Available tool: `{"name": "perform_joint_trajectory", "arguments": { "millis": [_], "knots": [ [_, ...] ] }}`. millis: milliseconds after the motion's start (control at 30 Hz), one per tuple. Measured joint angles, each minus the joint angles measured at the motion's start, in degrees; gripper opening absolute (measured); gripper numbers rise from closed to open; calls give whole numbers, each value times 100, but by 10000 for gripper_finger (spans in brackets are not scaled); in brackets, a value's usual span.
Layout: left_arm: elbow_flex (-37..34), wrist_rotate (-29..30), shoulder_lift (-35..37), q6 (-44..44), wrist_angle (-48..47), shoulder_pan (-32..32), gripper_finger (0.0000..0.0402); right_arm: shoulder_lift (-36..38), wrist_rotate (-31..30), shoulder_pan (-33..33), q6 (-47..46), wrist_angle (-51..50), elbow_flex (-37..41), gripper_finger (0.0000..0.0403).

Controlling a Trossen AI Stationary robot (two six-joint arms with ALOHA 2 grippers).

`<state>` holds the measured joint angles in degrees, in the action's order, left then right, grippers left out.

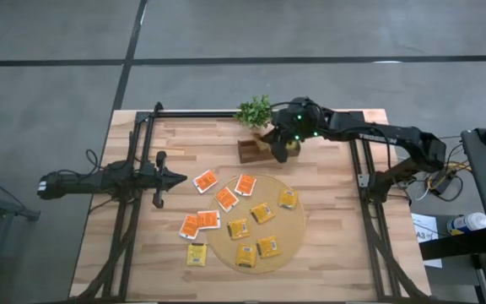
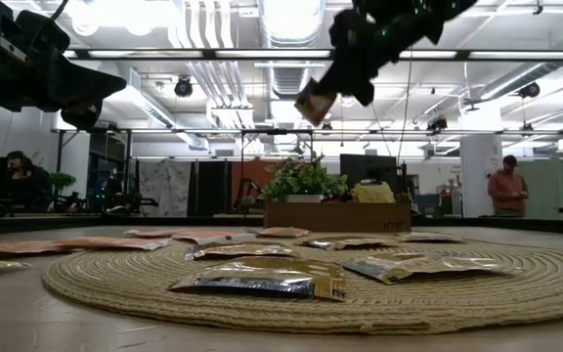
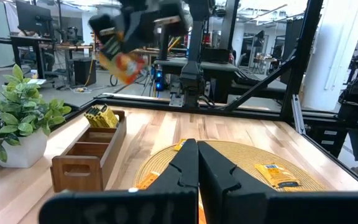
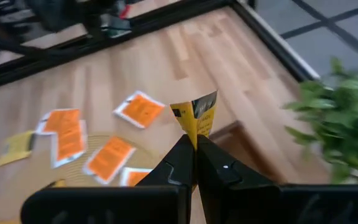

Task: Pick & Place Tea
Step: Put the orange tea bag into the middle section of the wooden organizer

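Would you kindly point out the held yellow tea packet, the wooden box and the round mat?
yellow tea packet (image 4: 199, 116): right wrist view, its face above the fingertips.
wooden box (image 3: 86, 163): left wrist view, its near end wall.
round mat (image 1: 298, 226): high view, bare right edge.

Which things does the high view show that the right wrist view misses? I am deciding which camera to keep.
Only the high view shows the whole round mat and the shut left gripper waiting at the table's left. Only the right wrist view shows the yellow packet pinched in the right gripper. Both show the orange packets and the plant.
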<state>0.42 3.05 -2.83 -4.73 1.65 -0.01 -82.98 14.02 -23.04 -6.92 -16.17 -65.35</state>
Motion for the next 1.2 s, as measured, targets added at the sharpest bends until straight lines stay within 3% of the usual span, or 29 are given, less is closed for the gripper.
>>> {"name": "perform_joint_trajectory", "arguments": {
  "millis": [167,367,533,900,1200],
  "knots": [
    [-1,0,0,2,0,0,0,-5,53,-407,93,570,570,13],
    [0,0,0,0,0,-2,0,-60,749,-863,171,1403,1148,13],
    [-2,0,0,2,0,-2,0,-208,892,-1188,273,1706,1418,13],
    [-2,0,1,2,0,-7,0,-815,1561,-1546,539,2133,1394,13],
    [0,0,0,2,0,-4,0,-1346,1654,-1642,840,2151,1125,13]
  ]
}}
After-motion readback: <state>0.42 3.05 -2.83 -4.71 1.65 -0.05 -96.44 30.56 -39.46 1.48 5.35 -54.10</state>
